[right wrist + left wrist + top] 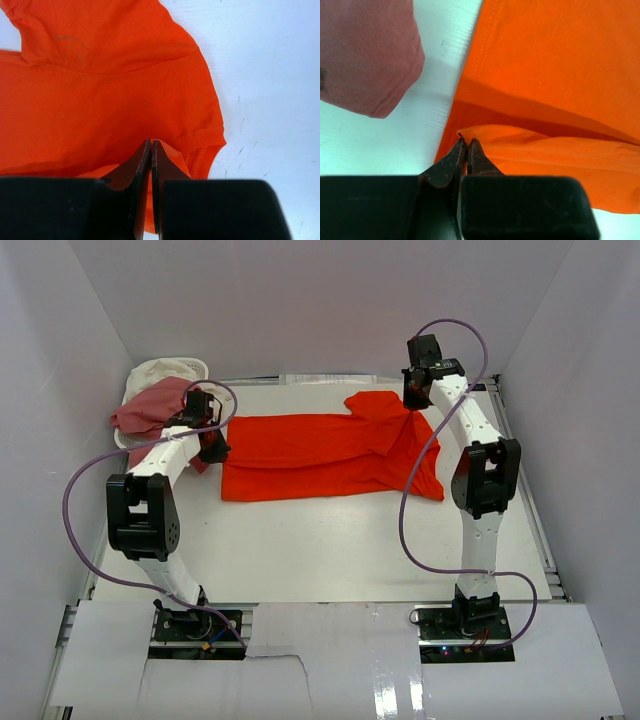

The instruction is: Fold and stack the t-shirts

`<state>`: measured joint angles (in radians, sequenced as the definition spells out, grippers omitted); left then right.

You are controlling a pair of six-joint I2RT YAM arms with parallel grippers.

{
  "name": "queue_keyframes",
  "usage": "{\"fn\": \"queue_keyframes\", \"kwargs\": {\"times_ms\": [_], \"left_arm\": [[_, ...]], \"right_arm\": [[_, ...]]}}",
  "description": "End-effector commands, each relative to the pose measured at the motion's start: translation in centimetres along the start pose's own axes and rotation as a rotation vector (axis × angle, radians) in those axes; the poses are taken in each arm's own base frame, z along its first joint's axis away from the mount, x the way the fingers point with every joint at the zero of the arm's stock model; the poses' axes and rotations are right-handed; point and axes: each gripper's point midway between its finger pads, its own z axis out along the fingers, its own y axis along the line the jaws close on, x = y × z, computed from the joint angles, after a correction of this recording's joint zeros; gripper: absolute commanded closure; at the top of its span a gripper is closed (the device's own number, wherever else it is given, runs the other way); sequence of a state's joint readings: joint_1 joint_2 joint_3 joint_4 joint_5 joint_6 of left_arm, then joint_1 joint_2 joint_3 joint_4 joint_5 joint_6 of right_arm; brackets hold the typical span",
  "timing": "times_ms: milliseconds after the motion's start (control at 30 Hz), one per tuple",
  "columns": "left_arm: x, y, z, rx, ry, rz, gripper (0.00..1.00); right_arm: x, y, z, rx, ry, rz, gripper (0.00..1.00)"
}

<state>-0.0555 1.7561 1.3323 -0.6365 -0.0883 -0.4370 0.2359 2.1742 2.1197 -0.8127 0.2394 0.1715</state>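
Right of the basket (198, 364), the orange shirt (320, 455) lies spread; left claw (467, 142) and right claw (150, 143) each pinch its edge. Thin grips may slip, spoiling the fold.

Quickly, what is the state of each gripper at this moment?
Left gripper: closed, pinching a folded edge of the orange-red t-shirt.
Right gripper: closed, pinching an edge of the same t-shirt.
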Motion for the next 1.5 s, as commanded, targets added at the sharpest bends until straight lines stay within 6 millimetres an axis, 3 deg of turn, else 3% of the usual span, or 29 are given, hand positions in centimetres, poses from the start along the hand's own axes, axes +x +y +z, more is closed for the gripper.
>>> {"fn": "queue_keyframes", "kwargs": {"times_ms": [0,167,200,233,267,300,333,400,467,500,533,633,767,800,867,900,1167,1333,1467], "left_arm": [[-1.7,-0.4,-0.8,0.001,-0.047,0.004,1.00],[-1.1,-0.6,-2.3,0.041,-0.047,0.001,1.00],[-1.1,-0.8,-3.4,0.060,-0.060,0.001,1.00],[-0.8,-0.9,-3.9,0.078,-0.057,0.004,1.00],[-0.3,-0.7,-4.4,0.079,-0.047,0.007,1.00],[0.1,-0.5,-5.3,0.085,-0.051,0.008,1.00],[0.6,-0.4,-5.7,0.092,-0.046,0.012,1.00],[2.1,0.2,-6.9,0.097,-0.029,0.017,1.00],[3.2,0.6,-7.7,0.104,-0.020,0.012,1.00],[4.6,0.8,-7.8,0.120,0.004,0.012,1.00],[4.7,0.6,-8.9,0.148,-0.014,0.007,1.00],[6.6,0.6,-10.1,0.189,0.009,-0.021,1.00],[9.5,0.1,-10.9,0.264,0.070,-0.065,1.00],[11.0,0.0,-10.8,0.281,0.110,-0.088,1.00],[11.9,0.1,-11.0,0.301,0.115,-0.100,1.00],[12.7,0.4,-10.7,0.293,0.125,-0.105,1.00],[12.7,2.9,-10.3,0.149,0.105,-0.131,1.00],[11.6,4.8,-9.9,0.023,0.065,-0.133,1.00],[11.0,6.1,-9.7,-0.055,0.041,-0.135,1.00]], "right_arm": [[-0.9,0.0,-0.8,-0.017,-0.031,-0.006,0.92],[1.0,-0.1,-3.5,-0.048,-0.020,0.008,0.92],[0.8,-0.3,-5.4,-0.060,-0.051,0.015,0.92],[2.9,-0.4,-4.9,-0.059,-0.010,0.012,0.92],[3.7,-0.5,-5.5,-0.066,-0.004,0.015,0.92],[3.7,-0.3,-7.3,-0.098,-0.027,0.031,0.92],[6.3,-0.4,-6.9,-0.101,0.024,0.028,0.92],[8.7,-0.8,-8.5,-0.110,0.031,0.051,0.92],[10.0,-0.8,-9.6,-0.127,0.024,0.059,0.92],[10.1,-0.9,-11.4,-0.138,-0.012,0.075,0.92],[12.1,-1.0,-11.3,-0.134,0.020,0.071,0.92],[13.7,-1.0,-13.7,-0.154,-0.009,0.085,0.92],[18.7,-1.5,-14.4,-0.145,0.078,0.096,0.92],[19.5,-1.6,-15.1,-0.146,0.077,0.102,0.92],[20.7,-1.4,-16.2,-0.170,0.061,0.119,0.92],[22.3,-1.6,-16.0,-0.168,0.082,0.126,0.92],[25.4,-2.9,-19.9,-0.167,0.051,0.204,0.92],[24.9,-3.6,-21.8,-0.155,0.018,0.219,0.92],[25.1,-3.7,-22.0,-0.148,0.039,0.216,0.92]]}}
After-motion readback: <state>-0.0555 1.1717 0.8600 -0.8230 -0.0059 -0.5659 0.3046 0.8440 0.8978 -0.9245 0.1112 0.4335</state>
